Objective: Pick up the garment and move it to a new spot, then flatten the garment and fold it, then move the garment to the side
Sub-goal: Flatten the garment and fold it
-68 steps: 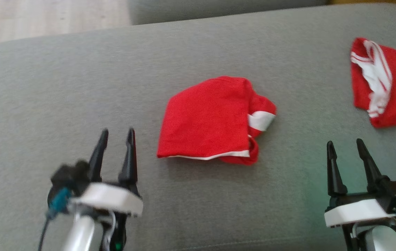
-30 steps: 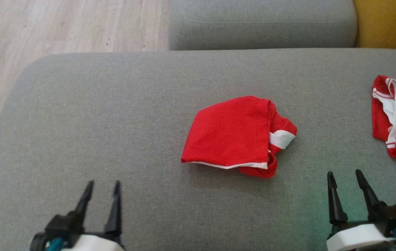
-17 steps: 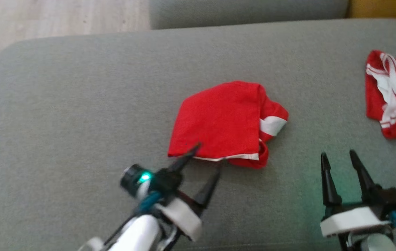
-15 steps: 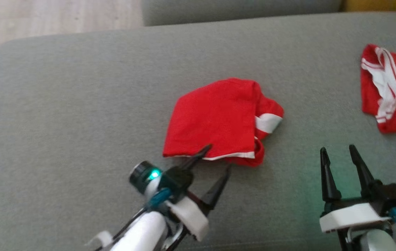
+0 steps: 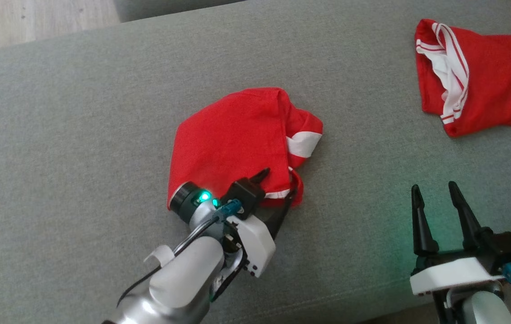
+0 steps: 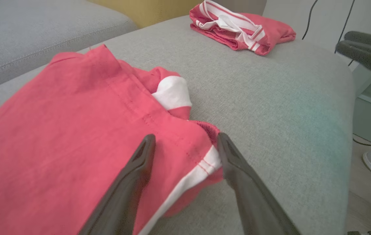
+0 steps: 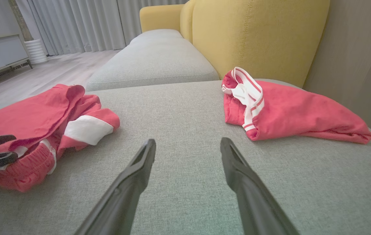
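A folded red garment (image 5: 233,139) with white trim lies in the middle of the grey cushion (image 5: 80,112). My left gripper (image 5: 279,184) is open at its near right corner, one finger over the red cloth and the other just past the white hem. In the left wrist view the left gripper (image 6: 185,138) has that hem corner of the garment (image 6: 74,130) between its spread fingers. My right gripper (image 5: 433,187) stands open above bare cushion, off to the garment's right. The right wrist view shows the right gripper (image 7: 188,143) holding nothing, with the garment (image 7: 41,111) at the left.
A second red garment (image 5: 476,85) with white striped trim lies at the cushion's far right, also seen as the second garment (image 7: 286,111). A yellow sofa back (image 7: 254,32) rises behind it. Another grey cushion (image 7: 153,62) lies beyond, and wood floor (image 5: 35,18) at the far left.
My left arm has swung in from the lower left to the garment's near edge and its fingers now straddle the hem corner. The head camera has shifted. The right gripper has stayed open.
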